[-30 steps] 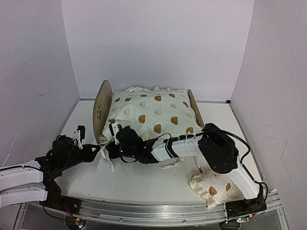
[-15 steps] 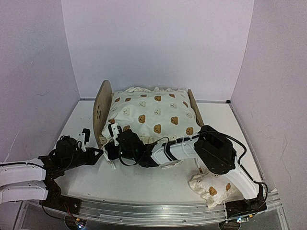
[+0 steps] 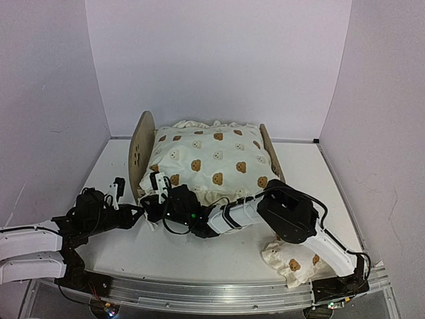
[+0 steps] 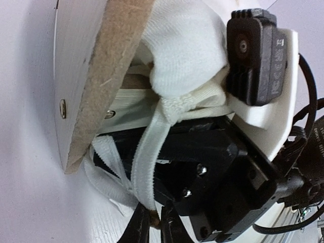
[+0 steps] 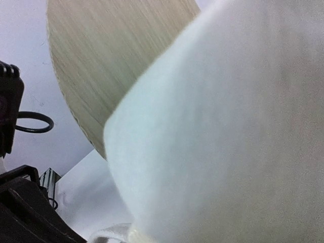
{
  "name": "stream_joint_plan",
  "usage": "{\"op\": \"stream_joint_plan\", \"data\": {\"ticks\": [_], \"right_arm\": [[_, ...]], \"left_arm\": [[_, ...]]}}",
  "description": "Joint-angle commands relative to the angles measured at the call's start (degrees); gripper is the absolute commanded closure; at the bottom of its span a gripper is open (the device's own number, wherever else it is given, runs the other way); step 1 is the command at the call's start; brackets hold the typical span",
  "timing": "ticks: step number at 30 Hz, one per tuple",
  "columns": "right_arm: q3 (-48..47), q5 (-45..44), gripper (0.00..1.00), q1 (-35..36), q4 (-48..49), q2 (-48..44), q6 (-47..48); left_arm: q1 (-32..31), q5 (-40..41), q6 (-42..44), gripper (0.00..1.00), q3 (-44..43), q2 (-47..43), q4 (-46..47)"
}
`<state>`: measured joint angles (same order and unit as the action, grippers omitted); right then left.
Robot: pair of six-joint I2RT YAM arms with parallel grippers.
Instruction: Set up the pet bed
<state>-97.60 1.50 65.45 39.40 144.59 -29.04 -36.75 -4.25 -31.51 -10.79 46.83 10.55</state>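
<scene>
The left arm lay low along the near left of the table (image 3: 199,256), forearm stretched rightward, so that the left gripper (image 3: 136,212) reached the near corner of the headboard (image 3: 139,149). In its wrist view the fingers (image 4: 137,229) stood close together, pinching the lower end of a cream tie strap (image 4: 152,152) that ran taut down from a knot at the cushion's corner. The right arm bent sharply at the elbow and swept leftward across the front of the bed, bringing the right gripper (image 3: 151,207) to that same corner, tip to tip with the left one. Its jaws were pressed together; whether fabric sat between them could not be told, since cushion cloth filled its wrist view. The pet bed (image 3: 269,153) stood at the middle back of the table, headboard to the left and footboard to the right, with the large bear-print cushion (image 3: 212,156) heaped on it and hiding the base. A small bear-print pillow (image 3: 292,262) lay near the right arm's base, well apart from the bed.
</scene>
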Motion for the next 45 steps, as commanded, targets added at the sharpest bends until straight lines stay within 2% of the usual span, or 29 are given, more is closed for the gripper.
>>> {"op": "stream_joint_plan", "data": {"ticks": [1,5,11,15,17,19,22,24,29,35,45], "right_arm": [[-2.5,1.7,1.00,-0.9,9.2,3.0,-1.8],[-1.3,2.2,1.00,-1.1,13.3,4.0,-1.2],[-1.3,3.6,1.00,-1.8,16.1,4.5,1.2],[-2.2,4.5,1.00,-2.1,16.1,5.0,2.8],[-2.2,5.5,1.00,-2.2,16.2,5.0,4.1],[-2.5,6.3,1.00,-2.1,16.4,4.9,5.5],[-3.0,7.4,1.00,-2.1,17.0,5.2,7.9],[-3.2,8.3,1.00,-2.2,17.5,5.2,8.4],[-3.7,9.5,1.00,-2.2,18.5,5.3,8.8],[-4.0,11.2,1.00,-2.2,18.7,5.5,9.0],[-3.4,11.9,1.00,-2.2,19.9,5.4,8.5]], "left_arm": [[0.0,-1.5,-0.2,0.88,-1.5,-0.6,1.9],[0.0,-0.1,-1.1,0.76,-3.5,-1.5,-2.4],[0.0,3.7,-4.1,0.46,-9.7,-6.6,-18.1],[0.2,8.0,-9.3,0.37,-13.7,-10.8,-26.4],[1.1,8.9,-12.7,0.38,-16.3,-10.5,-30.4],[3.5,5.3,-15.1,0.44,-18.9,-7.4,-31.9],[8.4,-2.5,-14.9,0.56,-21.5,-2.2,-31.1],[9.6,-1.6,-13.9,0.60,-22.4,-0.3,-30.2],[10.1,-2.7,-13.9,0.62,-20.3,3.2,-23.6],[10.1,-4.0,-15.2,0.55,-16.8,3.4,-16.2],[10.1,-2.1,-18.2,0.60,-14.8,6.8,-11.7]]}}
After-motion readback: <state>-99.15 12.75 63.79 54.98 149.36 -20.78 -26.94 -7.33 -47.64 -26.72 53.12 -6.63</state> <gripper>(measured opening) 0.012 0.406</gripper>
